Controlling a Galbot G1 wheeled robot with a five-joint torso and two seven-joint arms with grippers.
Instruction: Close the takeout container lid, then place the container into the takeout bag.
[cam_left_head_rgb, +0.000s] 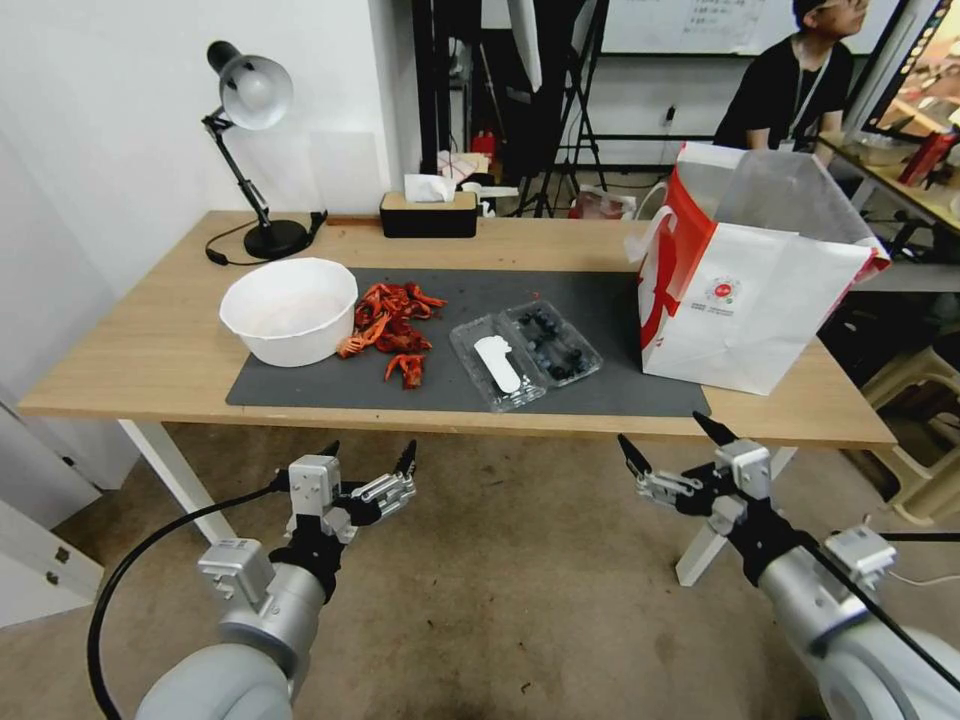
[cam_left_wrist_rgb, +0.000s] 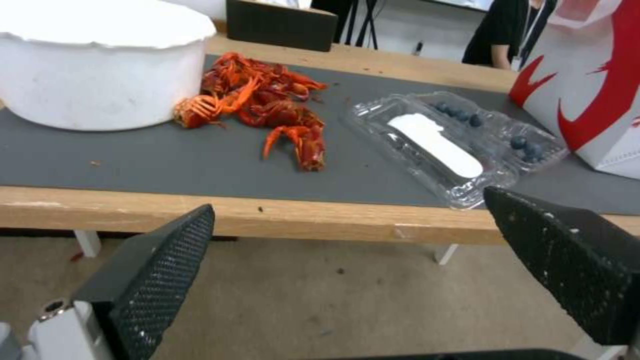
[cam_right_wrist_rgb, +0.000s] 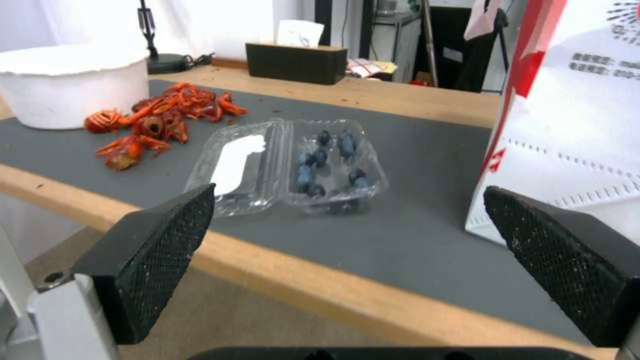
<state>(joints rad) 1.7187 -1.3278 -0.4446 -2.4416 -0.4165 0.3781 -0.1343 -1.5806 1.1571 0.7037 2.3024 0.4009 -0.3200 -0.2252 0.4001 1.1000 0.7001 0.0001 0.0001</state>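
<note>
The takeout container (cam_left_head_rgb: 553, 343) (cam_left_wrist_rgb: 497, 132) (cam_right_wrist_rgb: 331, 160) lies open on the grey mat, a clear clamshell with dark blueberries in its tray. Its lid (cam_left_head_rgb: 496, 363) (cam_left_wrist_rgb: 430, 147) (cam_right_wrist_rgb: 235, 161) is folded flat beside the tray, white oblong label up. The takeout bag (cam_left_head_rgb: 745, 285) (cam_left_wrist_rgb: 593, 85) (cam_right_wrist_rgb: 573, 120) stands upright and open at the mat's right end, white with red sides. My left gripper (cam_left_head_rgb: 368, 455) (cam_left_wrist_rgb: 347, 225) hangs open in front of the table edge, left of the container. Open too, my right gripper (cam_left_head_rgb: 672, 445) (cam_right_wrist_rgb: 347, 220) hovers in front of the edge, in front of the bag.
A white round bowl (cam_left_head_rgb: 289, 308) sits at the mat's left, with a pile of red crayfish (cam_left_head_rgb: 392, 325) between it and the container. A black desk lamp (cam_left_head_rgb: 255, 150) and a dark tissue box (cam_left_head_rgb: 428, 212) stand at the table's back. A person sits behind the bag.
</note>
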